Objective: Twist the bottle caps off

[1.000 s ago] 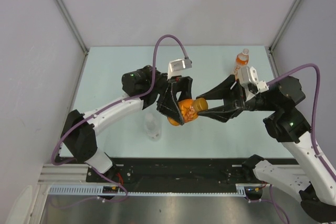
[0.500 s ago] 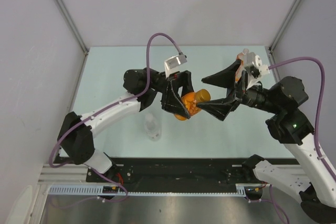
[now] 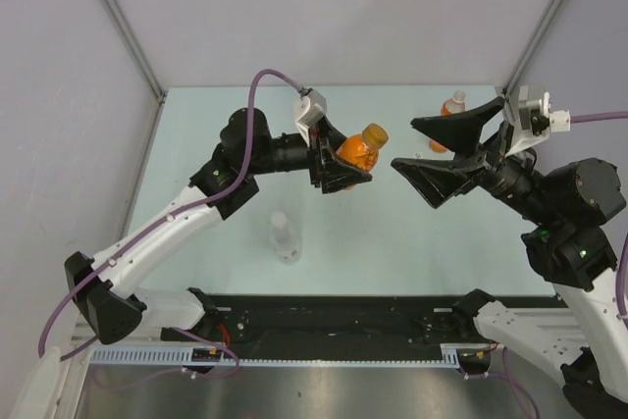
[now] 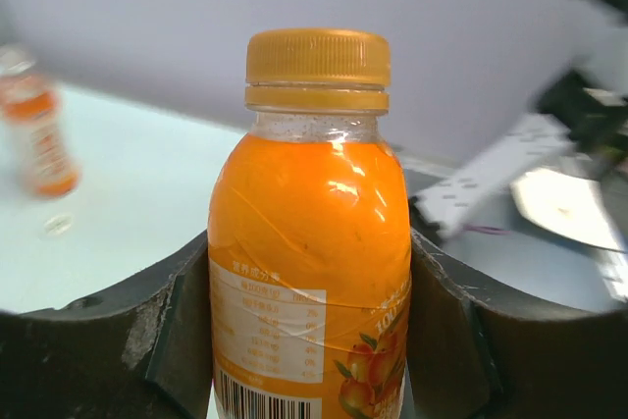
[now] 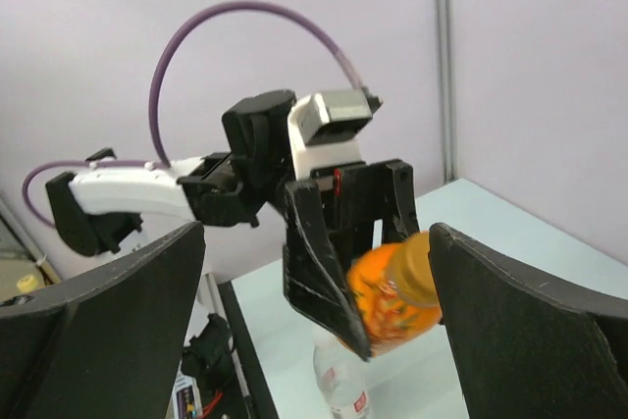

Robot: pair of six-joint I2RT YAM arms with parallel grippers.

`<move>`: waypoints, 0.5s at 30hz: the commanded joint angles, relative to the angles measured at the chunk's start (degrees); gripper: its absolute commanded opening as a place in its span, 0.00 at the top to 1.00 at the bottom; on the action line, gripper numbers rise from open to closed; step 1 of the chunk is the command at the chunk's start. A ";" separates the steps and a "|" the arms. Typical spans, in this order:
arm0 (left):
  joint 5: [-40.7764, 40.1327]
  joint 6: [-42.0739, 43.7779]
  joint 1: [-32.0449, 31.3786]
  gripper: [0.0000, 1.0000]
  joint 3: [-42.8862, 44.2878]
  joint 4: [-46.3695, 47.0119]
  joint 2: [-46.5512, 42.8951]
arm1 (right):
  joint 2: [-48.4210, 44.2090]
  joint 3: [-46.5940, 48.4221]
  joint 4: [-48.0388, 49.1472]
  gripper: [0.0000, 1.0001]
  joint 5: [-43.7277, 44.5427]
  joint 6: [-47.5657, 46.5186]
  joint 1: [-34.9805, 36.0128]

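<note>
Presenting the squat bottle [image 3: 353,154], cap [image 3: 375,133] on, gripped by the left end effector [image 3: 343,160]; the right end effector [image 3: 404,145], spread wide, must clamp that cap and twist.

**Top external view:** fixed high above and behind the arm bases, facing down and forward. It is distant and takes in the whole table [image 3: 392,242] and both arms.

**Left wrist view:** looks out along the left fingers [image 4: 98,340], very near the squat orange bottle [image 4: 309,242] standing upright between them.

**Right wrist view:** looks out between the right fingers [image 5: 98,340] toward that bottle, which lies well beyond the fingertips and is seen tilted.

All three views share the bottle and the left fingers.
</note>
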 commanded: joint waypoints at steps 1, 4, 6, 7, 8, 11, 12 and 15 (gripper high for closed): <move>-23.06 10.80 -2.30 1.00 -2.10 -7.79 -1.67 | 1.17 1.26 0.38 0.00 7.71 3.29 -0.25; -28.73 11.52 -2.92 1.00 -3.42 -6.75 -2.63 | 2.93 1.35 -0.14 0.00 9.64 5.05 -0.34; -32.07 11.78 -3.01 1.00 -5.79 -4.81 -4.30 | 3.98 1.35 -1.02 0.01 10.70 6.72 -0.07; -34.26 12.22 -3.71 1.00 -6.58 -3.84 -4.92 | 4.86 1.26 -1.46 0.02 12.35 7.16 0.10; -38.11 12.83 -4.15 1.00 -7.89 -2.27 -5.36 | 5.30 1.26 -2.25 0.02 13.33 7.69 0.28; -45.07 14.85 -6.35 1.00 -9.84 -0.24 -6.94 | 7.15 1.26 -4.27 0.04 18.51 9.88 1.68; -47.18 16.16 -6.87 1.00 -10.19 0.20 -7.20 | 7.68 1.34 -4.62 0.04 21.31 10.93 2.21; -52.54 20.54 -9.68 1.00 -11.77 2.66 -7.56 | 9.87 1.26 -6.21 0.07 25.89 13.22 4.05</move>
